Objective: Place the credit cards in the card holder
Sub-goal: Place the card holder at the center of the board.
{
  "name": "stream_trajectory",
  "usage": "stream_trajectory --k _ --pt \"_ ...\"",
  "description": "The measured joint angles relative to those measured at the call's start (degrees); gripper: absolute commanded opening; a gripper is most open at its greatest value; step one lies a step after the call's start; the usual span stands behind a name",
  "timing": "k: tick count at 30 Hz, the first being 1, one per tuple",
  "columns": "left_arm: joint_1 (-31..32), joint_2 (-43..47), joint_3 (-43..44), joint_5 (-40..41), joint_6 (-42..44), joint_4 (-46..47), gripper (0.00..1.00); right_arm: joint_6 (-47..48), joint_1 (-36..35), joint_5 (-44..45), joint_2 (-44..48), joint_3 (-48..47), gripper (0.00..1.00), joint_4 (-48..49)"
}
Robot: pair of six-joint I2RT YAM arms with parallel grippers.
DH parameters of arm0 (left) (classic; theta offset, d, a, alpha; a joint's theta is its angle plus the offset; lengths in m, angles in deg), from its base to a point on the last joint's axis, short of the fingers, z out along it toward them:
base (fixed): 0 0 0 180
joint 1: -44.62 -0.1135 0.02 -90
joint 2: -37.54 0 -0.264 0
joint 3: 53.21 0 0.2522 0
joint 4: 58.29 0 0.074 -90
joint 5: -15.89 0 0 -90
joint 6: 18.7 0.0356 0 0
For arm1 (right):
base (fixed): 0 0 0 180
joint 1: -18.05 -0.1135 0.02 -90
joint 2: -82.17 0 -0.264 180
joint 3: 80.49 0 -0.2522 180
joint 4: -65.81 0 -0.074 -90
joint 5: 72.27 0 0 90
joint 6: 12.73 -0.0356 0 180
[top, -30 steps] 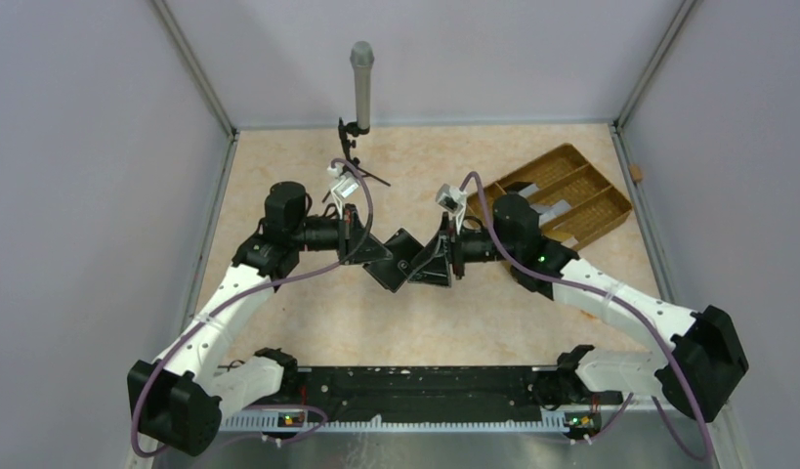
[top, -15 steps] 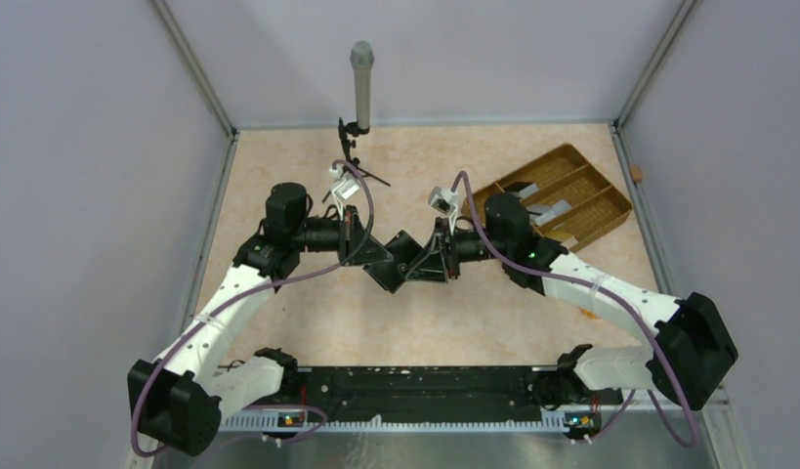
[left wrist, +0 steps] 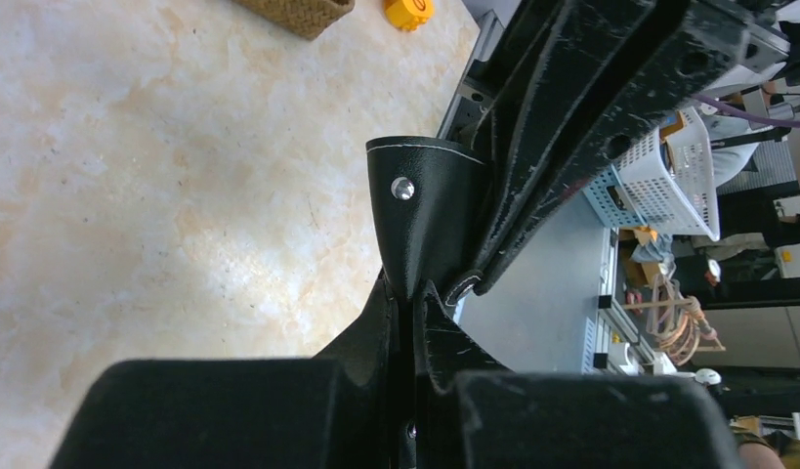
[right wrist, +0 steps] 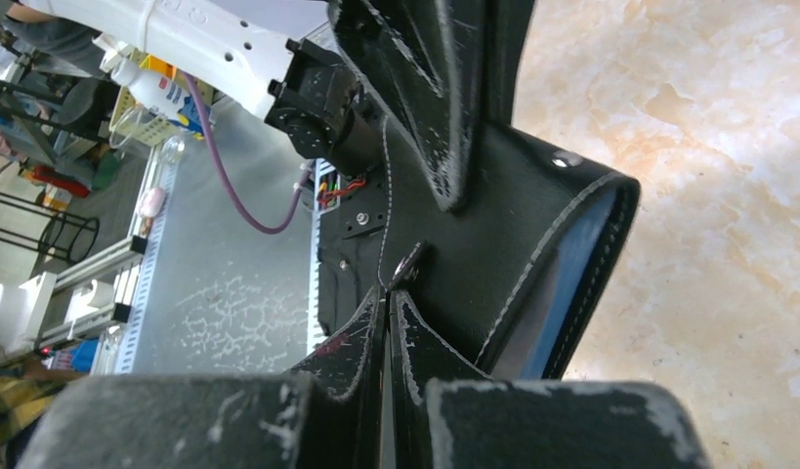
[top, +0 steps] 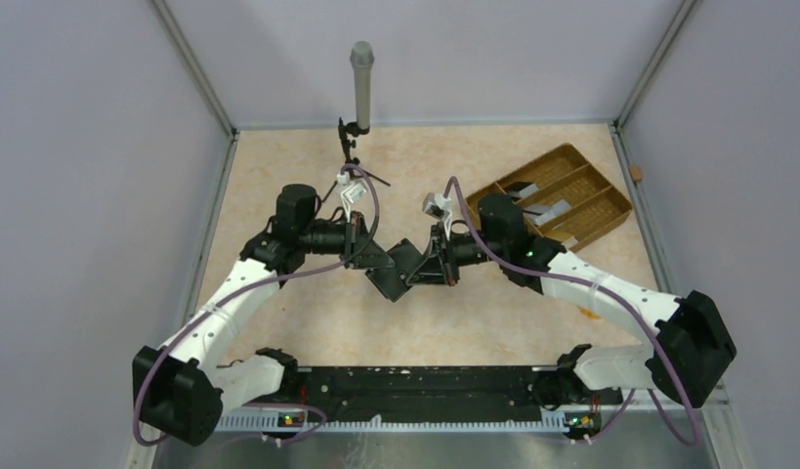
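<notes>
1. Two sets of fingers meet over the middle of the counter (top: 474,322), and between them you have the black card holder (top: 403,272).
2. Your left fingers (top: 374,256) are pressed together on one edge of the card holder. In the left wrist view its clasp tab (left wrist: 420,210), with a metal snap, stands out just past their tips.
3. Your right fingers (top: 433,266) pinch the opposite edge, with almost no gap between them. The right wrist view shows the fold partly open, with its pale blue lining (right wrist: 571,283) exposed.
4. Pale credit cards (top: 560,207) lie in compartments of the brown tray (top: 570,148) at the far right, well apart from the card holder.
5. You can tell here that the card holder is held clear of the counter.
</notes>
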Motion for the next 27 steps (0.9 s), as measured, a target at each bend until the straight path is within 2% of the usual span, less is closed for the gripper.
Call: stream_trajectory --k 12,13,16,18,19,22,27 --pt "0.24 -3.85 0.72 0.24 -0.31 -2.6 0.0 4.59 -2.69 -1.22 -0.5 -2.6 0.0 -5.68" --pt "0.26 -3.91 0.72 0.26 -0.31 -2.69 0.0 4.7 -2.69 -1.09 -0.5 -2.6 0.08 -5.81" --pt "0.26 -3.93 0.72 2.78 -0.57 -2.89 0.0 4.2 -2.97 2.89 0.42 -2.54 0.55 -6.51" --pt "0.5 -3.67 0.42 8.15 -1.27 -2.64 0.0 2.38 -3.37 8.48 2.62 -2.14 0.71 -6.69" --pt "0.85 -2.99 -0.5 11.82 -2.05 -1.84 0.0 1.25 -3.5 12.15 4.44 -1.6 0.76 -6.43" --pt "3.17 1.64 -6.54 21.81 -6.69 2.03 0.0 -2.71 -3.65 24.94 11.82 2.21 0.8 -5.09" --pt "9.49 9.62 -21.03 37.29 -19.65 9.55 0.0 -13.53 -3.76 40.06 17.62 9.92 0.81 -2.51"
